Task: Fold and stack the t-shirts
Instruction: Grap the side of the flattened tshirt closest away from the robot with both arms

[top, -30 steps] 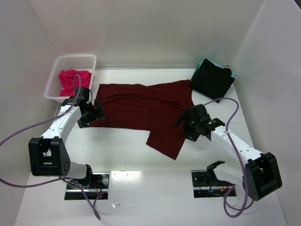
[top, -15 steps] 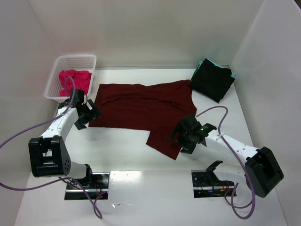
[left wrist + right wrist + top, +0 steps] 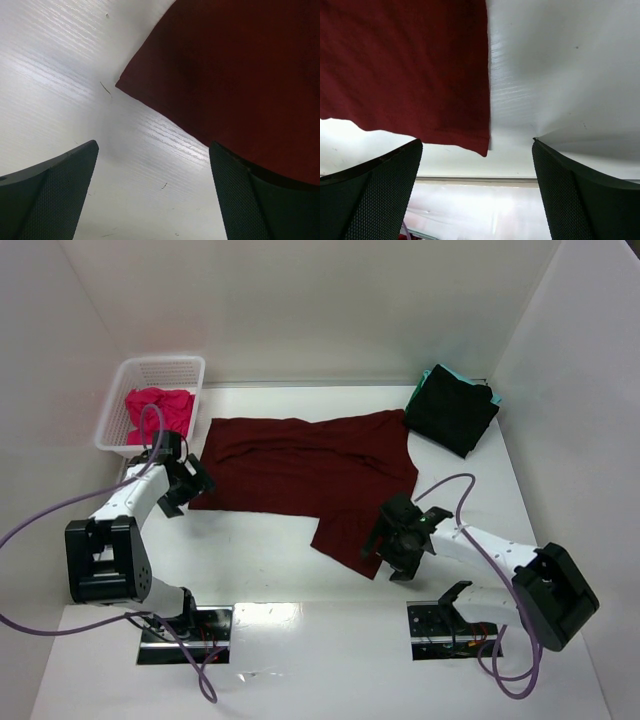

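While the right pincer [image 3: 395, 543], spread apart and empty, hangs over the near corner of the maroon t-shirt [image 3: 300, 465], the left pincer [image 3: 188, 483], likewise spread, faces its left corner. Shirt lies flat on the tabletop [image 3: 260, 560], long axis left to right.

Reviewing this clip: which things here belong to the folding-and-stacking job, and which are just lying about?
Job:
- maroon t-shirt, spread on the table
- pink t-shirt, bunched in the basket
- black t-shirt, folded, on top of the teal t-shirt

Lying about:
- white basket
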{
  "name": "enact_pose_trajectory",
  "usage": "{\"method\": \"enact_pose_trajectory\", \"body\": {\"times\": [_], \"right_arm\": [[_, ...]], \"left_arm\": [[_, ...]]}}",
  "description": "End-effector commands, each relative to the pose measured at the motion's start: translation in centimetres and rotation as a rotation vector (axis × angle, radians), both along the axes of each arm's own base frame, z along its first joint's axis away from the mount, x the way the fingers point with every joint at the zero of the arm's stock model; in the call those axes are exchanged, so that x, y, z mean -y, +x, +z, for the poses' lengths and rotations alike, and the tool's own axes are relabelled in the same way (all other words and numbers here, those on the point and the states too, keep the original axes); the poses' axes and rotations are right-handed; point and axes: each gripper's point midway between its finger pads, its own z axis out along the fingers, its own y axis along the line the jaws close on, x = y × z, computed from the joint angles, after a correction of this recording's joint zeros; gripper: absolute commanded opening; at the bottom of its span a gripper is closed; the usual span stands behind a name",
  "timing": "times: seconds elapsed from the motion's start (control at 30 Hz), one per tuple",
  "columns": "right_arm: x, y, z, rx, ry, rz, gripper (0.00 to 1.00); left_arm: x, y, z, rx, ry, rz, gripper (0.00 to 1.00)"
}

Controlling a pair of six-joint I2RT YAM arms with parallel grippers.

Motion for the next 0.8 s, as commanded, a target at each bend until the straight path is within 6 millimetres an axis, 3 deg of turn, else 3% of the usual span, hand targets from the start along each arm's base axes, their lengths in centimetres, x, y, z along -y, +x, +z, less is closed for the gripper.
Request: {"method": "enact_pose_trajectory", "body": {"times": [0.0, 0.13, 0.23, 0.33, 0.4, 0.53, 0.57, 0.77], "right_arm": [[-0.2, 0.2, -1.2, 0.0, -0.031, 0.024, 0.88], [-0.4, 1.1, -1.5, 0.009, -0.058, 0.044, 0.75], [-0.4, 1.7, -1.8, 0.008, -0.087, 0.049, 0.56], [-0.6, 2.1, -1.7, 0.009, -0.09, 0.057, 0.44], [-0.5, 2.3, -1.8, 0.015, -0.103, 0.054, 0.27], [0.8, 2.0, -2.0, -0.002, -0.165, 0.03, 0.04], [1.1, 2.0, -1.8, -0.003, -0.183, 0.015, 0.0], [2.2, 1.5, 0.1, 0.03, -0.183, -0.079, 0.0]], "left_arm": [[-0.7, 1.3, 0.4, 0.023, 0.017, 0.027, 0.98], [-0.7, 1.3, -0.3, 0.001, 0.015, 0.027, 0.97], [-0.7, 1.4, -0.5, -0.008, 0.014, 0.027, 0.96], [-0.9, 1.6, -0.5, -0.009, 0.022, 0.031, 0.96], [-0.9, 1.8, -0.5, -0.009, 0.022, 0.031, 0.96], [-1.5, 1.6, -0.7, -0.024, 0.029, 0.049, 0.96], [-1.6, 1.5, -0.8, -0.028, 0.029, 0.054, 0.96], [-1.8, 1.3, -1.7, -0.059, 0.024, 0.04, 0.9]]}}
